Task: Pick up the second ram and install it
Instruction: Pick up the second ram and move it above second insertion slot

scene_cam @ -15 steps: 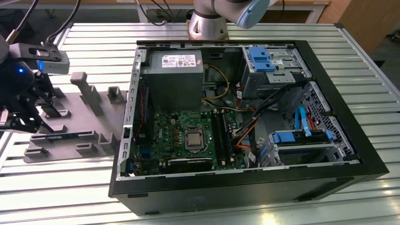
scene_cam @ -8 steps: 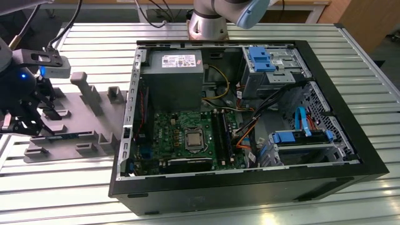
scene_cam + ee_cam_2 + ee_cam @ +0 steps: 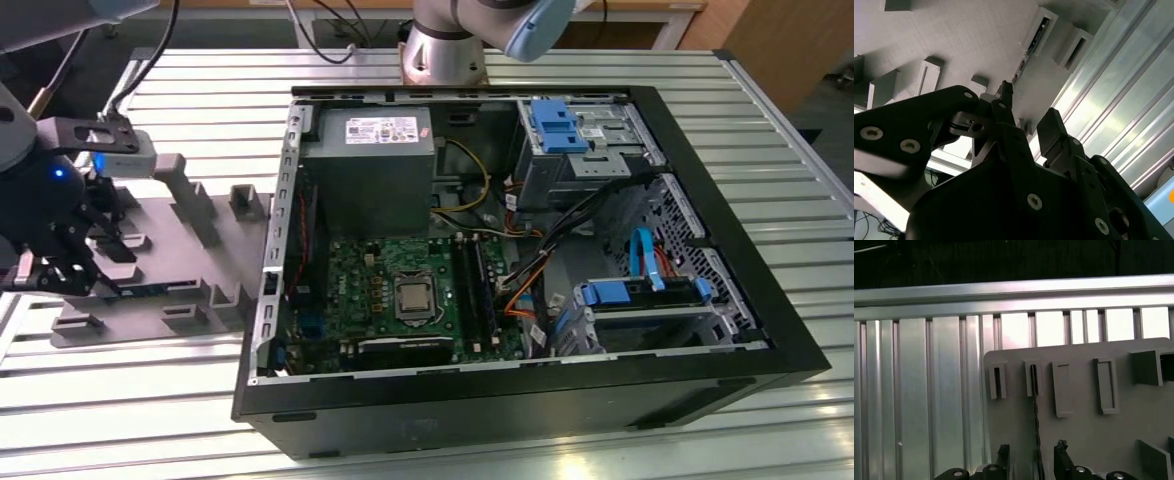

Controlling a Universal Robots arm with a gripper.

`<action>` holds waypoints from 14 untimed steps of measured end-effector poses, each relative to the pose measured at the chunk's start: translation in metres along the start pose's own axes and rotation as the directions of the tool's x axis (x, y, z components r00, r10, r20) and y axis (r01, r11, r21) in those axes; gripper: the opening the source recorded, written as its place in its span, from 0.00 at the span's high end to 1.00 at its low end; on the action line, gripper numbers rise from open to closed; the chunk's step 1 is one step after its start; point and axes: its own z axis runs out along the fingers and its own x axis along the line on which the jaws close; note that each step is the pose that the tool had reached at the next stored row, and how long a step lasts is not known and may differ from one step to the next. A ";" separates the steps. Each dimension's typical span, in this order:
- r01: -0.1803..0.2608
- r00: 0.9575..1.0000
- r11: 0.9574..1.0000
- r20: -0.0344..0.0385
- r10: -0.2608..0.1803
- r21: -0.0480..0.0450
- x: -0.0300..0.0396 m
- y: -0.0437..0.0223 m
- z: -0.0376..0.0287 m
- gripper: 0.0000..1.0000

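Exterior view: we see the black two-finger gripper (image 3: 54,262) hanging over a grey plastic slotted holder tray (image 3: 200,250) at the exterior view's left, just beside an open black computer case (image 3: 534,410). In the first wrist view, the second ram (image 3: 1035,407), a long thin stick seen edge-on and dark, sits on edge in the tray's slots. The gripper's fingers (image 3: 1004,455) are spread apart, one on each side of the stick, with small gaps. Bare ribbed aluminium table (image 3: 929,390) lies beyond the tray's edge.
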 end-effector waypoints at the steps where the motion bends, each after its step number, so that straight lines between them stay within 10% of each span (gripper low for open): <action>1: 0.012 1.000 1.000 0.000 -0.012 0.000 0.0000 0.0001 0.0018 0.53; 4: 0.042 0.999 0.999 0.001 -0.042 -0.002 -0.0018 0.0038 0.0155 0.53; 14: 0.048 0.999 0.999 0.000 -0.048 -0.005 -0.0016 0.0065 0.0293 0.53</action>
